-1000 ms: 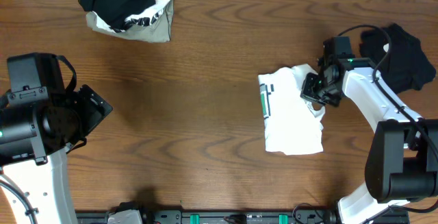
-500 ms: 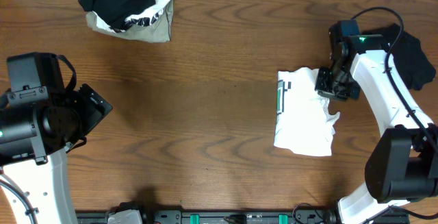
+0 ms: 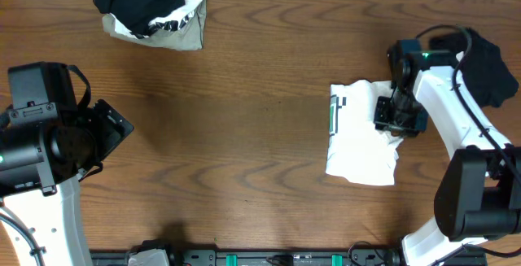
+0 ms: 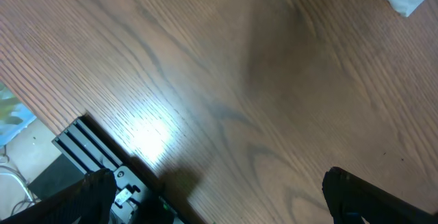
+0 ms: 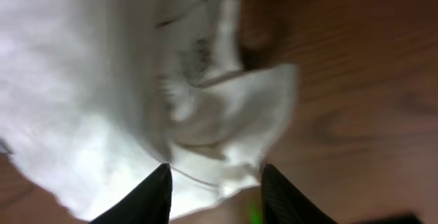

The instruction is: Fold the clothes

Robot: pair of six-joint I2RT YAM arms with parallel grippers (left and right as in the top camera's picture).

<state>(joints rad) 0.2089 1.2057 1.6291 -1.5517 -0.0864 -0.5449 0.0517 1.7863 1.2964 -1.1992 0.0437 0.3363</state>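
The white T-shirt (image 3: 360, 148) lies roughly folded on the worktop (image 3: 244, 119). The right gripper (image 3: 399, 119) sits at the shirt's right edge with its fingers parted, pinching nothing. The left gripper (image 4: 219, 183) has its fingers spread wide. The black garment (image 3: 480, 63) just right of the shirt and the heap (image 3: 155, 10) far to its left likely await folding.

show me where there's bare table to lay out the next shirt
Widest bare wood: the middle of the table, between the left arm and the white T-shirt, in front of the clothes pile. Crowded on the right: T-shirt, right arm and black garment sit together.
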